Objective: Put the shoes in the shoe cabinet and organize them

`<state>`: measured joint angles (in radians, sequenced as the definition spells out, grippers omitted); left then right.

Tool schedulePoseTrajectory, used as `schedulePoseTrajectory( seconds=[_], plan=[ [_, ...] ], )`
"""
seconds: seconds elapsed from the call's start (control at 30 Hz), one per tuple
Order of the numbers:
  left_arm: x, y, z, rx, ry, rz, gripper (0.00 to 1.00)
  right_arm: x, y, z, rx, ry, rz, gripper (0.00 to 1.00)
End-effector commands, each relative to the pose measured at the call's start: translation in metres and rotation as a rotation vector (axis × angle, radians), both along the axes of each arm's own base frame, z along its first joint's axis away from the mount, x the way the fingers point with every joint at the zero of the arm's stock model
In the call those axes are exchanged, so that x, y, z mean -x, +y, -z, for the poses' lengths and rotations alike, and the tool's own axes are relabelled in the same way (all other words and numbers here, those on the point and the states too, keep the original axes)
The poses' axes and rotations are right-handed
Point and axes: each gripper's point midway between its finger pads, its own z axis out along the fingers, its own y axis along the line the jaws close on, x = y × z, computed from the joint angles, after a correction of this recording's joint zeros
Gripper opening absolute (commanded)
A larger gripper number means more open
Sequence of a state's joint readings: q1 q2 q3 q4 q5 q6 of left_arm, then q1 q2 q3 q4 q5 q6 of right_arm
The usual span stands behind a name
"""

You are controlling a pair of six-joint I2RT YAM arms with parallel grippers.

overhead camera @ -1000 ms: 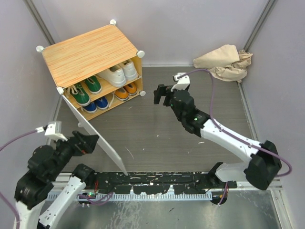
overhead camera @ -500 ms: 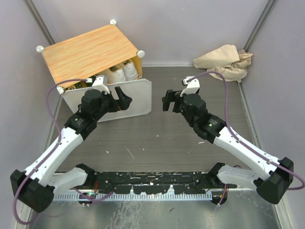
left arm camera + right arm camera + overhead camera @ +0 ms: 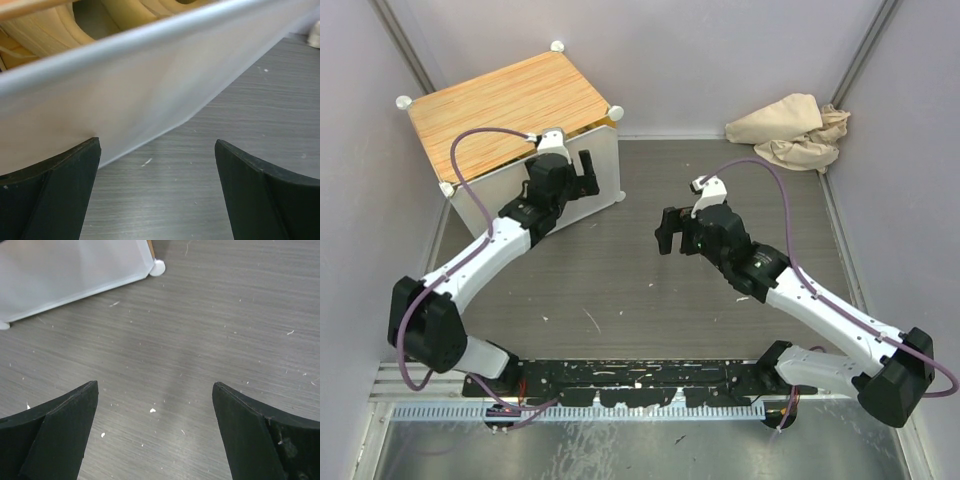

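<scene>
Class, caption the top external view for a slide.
Left end effector at the nearly closed door of the shoe cabinet; right end effector hovers open nearby.

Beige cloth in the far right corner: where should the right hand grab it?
Pinch a raised fold on the near left side of the beige cloth, coming down from above on the table's open side. It is a crumpled heap against the back and right walls, so those sides look blocked, and its bunched ridges give the open right hand something to close on.
</scene>
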<state>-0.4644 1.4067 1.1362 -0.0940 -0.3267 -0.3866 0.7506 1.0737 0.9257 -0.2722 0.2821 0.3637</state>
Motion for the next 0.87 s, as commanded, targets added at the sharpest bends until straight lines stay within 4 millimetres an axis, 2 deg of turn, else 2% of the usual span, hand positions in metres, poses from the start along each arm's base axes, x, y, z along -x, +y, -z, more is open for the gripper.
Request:
schedulePoseTrajectory(
  seconds=[0.0, 0.1, 0.23, 0.37, 0.43, 0.5, 0.6, 0.73, 0.83],
  plan=[
    [-0.024, 0.019, -0.022, -0.075, -0.076, -0.118, 0.98, 0.006, 0.004, -0.010, -0.046, -0.006, -0.030, 1.00],
    [-0.021, 0.018, -0.017, -0.083, -0.040, -0.102, 0.98, 0.006, 0.006, -0.007, -0.043, 0.004, -0.037, 1.00],
    [-0.001, 0.003, -0.014, -0.034, 0.000, 0.014, 0.98, 0.005, 0.008, -0.003, -0.034, 0.016, -0.042, 1.00],
    [0.042, -0.010, -0.012, 0.014, 0.052, 0.160, 0.98, 0.003, 0.010, 0.002, -0.023, 0.026, -0.041, 1.00],
    [0.070, -0.010, -0.017, 0.045, 0.057, 0.212, 0.98, 0.003, 0.010, 0.005, -0.017, 0.030, -0.042, 1.00],
    [0.096, -0.007, -0.005, 0.064, 0.088, 0.251, 0.98, 0.002, 0.010, 0.007, -0.009, 0.030, -0.046, 1.00],
    [0.127, -0.001, 0.001, 0.087, 0.102, 0.286, 0.98, 0.001, 0.010, 0.007, -0.016, 0.023, -0.045, 1.00],
    [0.154, 0.011, 0.001, 0.065, 0.116, 0.310, 0.98, 0.005, 0.018, 0.009, -0.023, 0.041, -0.084, 1.00],
    [0.164, 0.018, 0.001, 0.033, 0.124, 0.319, 0.98, 0.003, 0.017, 0.011, -0.001, 0.040, -0.083, 1.00]
  ],
)
